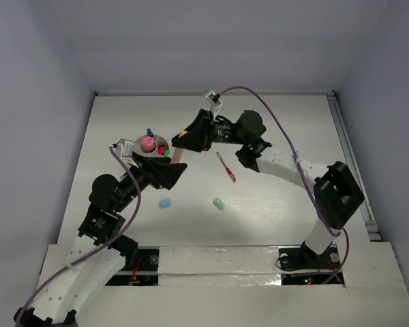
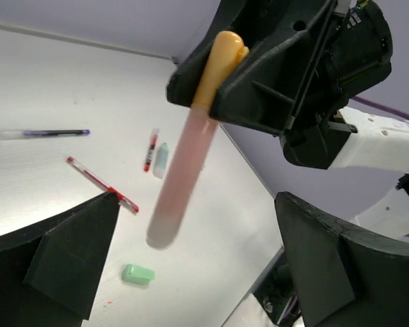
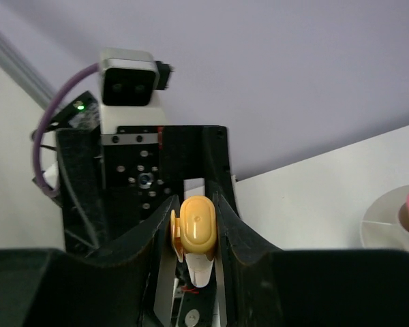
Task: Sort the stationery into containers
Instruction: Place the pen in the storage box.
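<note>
My right gripper (image 1: 188,140) is shut on the yellow-orange cap of an orange marker (image 1: 179,156), which hangs tilted just right of the white cup (image 1: 137,144). The cup holds a pink marker (image 1: 148,143) and green and blue-white markers. My left gripper (image 1: 172,172) is open and empty, just below and right of the cup. The left wrist view shows the marker (image 2: 178,178) gripped at its cap above the open fingers (image 2: 68,252). The right wrist view shows the cap (image 3: 197,228) pinched between the jaws, with the cup (image 3: 385,221) at the right edge.
A red pen (image 1: 225,167) lies right of the grippers. A light-blue eraser (image 1: 165,203) and a mint eraser (image 1: 219,203) lie nearer the bases. The left wrist view also shows a dark pen (image 2: 44,133), the red pen (image 2: 102,185) and the mint eraser (image 2: 138,274).
</note>
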Controlling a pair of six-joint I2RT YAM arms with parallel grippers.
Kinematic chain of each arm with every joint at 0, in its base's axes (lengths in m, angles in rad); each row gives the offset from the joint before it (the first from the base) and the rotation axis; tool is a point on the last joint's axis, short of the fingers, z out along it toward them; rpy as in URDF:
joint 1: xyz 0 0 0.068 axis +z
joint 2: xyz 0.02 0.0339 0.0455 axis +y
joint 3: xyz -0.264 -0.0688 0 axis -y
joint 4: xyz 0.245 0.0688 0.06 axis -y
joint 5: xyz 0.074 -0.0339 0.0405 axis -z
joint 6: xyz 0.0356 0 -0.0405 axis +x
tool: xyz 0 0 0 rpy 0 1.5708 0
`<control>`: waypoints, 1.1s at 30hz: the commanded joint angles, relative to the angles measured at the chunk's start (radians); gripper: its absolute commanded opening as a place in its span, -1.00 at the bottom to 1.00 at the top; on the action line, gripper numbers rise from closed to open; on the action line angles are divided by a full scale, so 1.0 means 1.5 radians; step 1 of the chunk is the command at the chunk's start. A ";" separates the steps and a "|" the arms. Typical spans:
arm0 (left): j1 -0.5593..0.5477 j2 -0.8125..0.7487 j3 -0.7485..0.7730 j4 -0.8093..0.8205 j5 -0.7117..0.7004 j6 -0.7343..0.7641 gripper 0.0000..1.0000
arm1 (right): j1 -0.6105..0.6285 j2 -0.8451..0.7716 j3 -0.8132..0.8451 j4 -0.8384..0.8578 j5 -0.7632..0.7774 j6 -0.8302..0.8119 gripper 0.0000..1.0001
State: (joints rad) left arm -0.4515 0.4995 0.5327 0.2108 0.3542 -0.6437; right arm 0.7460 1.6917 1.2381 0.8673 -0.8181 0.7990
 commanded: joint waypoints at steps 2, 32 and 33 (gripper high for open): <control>0.000 -0.036 0.071 -0.117 -0.072 0.057 0.98 | -0.014 0.032 0.062 -0.005 0.039 -0.043 -1.00; 0.000 -0.146 0.119 -0.297 -0.384 0.210 0.98 | 0.066 0.294 0.261 -0.156 0.371 -0.298 -1.00; 0.000 -0.146 0.119 -0.298 -0.383 0.211 0.98 | 0.066 0.302 0.266 -0.158 0.376 -0.303 -1.00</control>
State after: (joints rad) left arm -0.4515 0.2913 0.7105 -0.2893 -0.2073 -0.3508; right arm 0.8394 2.1162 1.5795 0.6312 -0.3321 0.4137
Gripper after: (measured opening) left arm 0.989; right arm 0.298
